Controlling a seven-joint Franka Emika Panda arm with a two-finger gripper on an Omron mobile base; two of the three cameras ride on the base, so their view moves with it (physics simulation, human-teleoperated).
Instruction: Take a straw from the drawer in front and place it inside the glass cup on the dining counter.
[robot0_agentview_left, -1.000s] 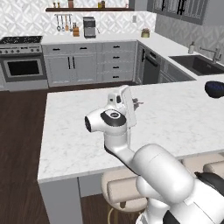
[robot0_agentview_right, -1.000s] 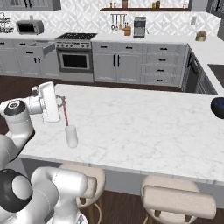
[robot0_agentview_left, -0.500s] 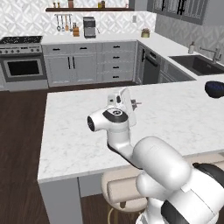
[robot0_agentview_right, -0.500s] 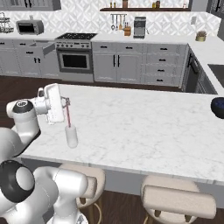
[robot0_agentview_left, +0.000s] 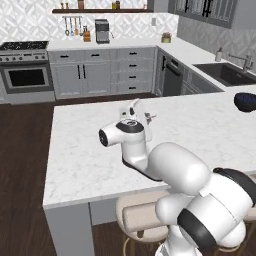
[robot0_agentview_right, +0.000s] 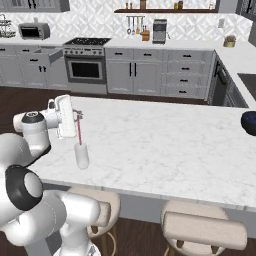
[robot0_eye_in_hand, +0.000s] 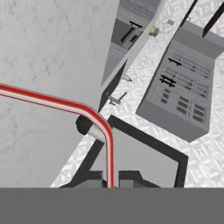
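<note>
We see the hand (robot0_agentview_right: 76, 118) pinching the straw (robot0_agentview_right: 79, 132), its lower end just above the glass cup (robot0_agentview_right: 81, 155) at six o'clock, on the counter (robot0_agentview_right: 165, 145).

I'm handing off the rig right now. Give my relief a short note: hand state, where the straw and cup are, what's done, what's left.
Hand: shut on the straw, hovering over the dining counter.
Straw: red, hanging down from the hand, lower end right at the mouth of the glass cup; whether it is in yet, I cannot tell.
Glass cup: upright near the counter's front edge.
Done: straw fetched and brought over the cup.
Left: lower the straw in, open the hand, pull back.
</note>
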